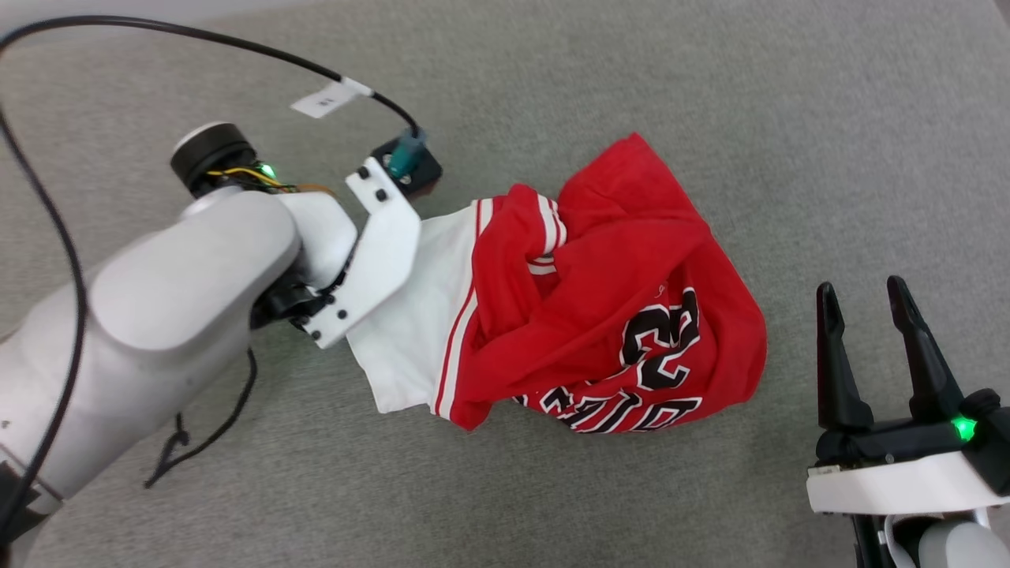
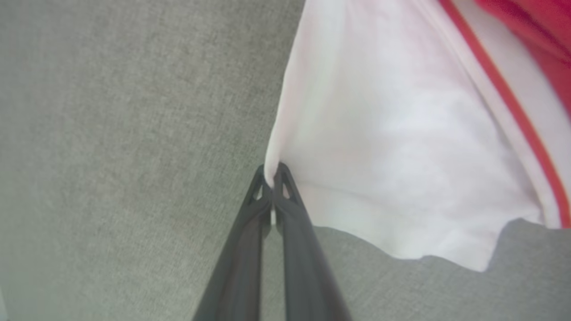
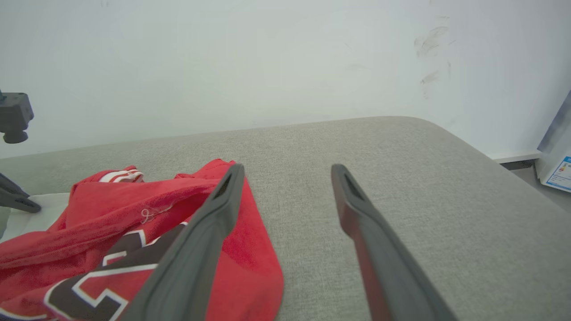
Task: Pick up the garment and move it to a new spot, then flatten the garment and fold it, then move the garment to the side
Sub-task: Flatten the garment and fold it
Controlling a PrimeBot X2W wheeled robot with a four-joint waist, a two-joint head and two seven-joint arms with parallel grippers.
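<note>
Left side: the left arm [image 1: 158, 315] reaches in from the lower left across the grey fabric surface [image 1: 789, 118], with a black cable [image 1: 197, 35] looping above it. Its wrist housing covers the claw in the head view.

Left gripper [image 2: 271, 174]: in the left wrist view the two dark fingers are pressed together, tips meeting. A thin fold of white cloth is pinched between them at the tips. This cloth is the edge of the white sleeve [image 2: 401, 156], which fans out up and to the right of the tips. A red stripe runs along the sleeve's far side.

Centre: the garment [image 1: 600, 315] lies crumpled on the grey surface, unfolded and bunched. Its white sleeve [image 1: 418, 315] extends left towards the left wrist. The red body is heaped to the right, with the black, white-outlined numerals and lettering facing up near the lower edge.

Right side: the right gripper [image 1: 861, 285] sits at the lower right, fingers spread wide and holding nothing. In the head view a strip of bare grey surface separates it from the garment's right edge. In the right wrist view the right gripper [image 3: 287, 168] points towards a pale wall [image 3: 267, 58], with the red cloth [image 3: 111, 214] low on the left.
</note>
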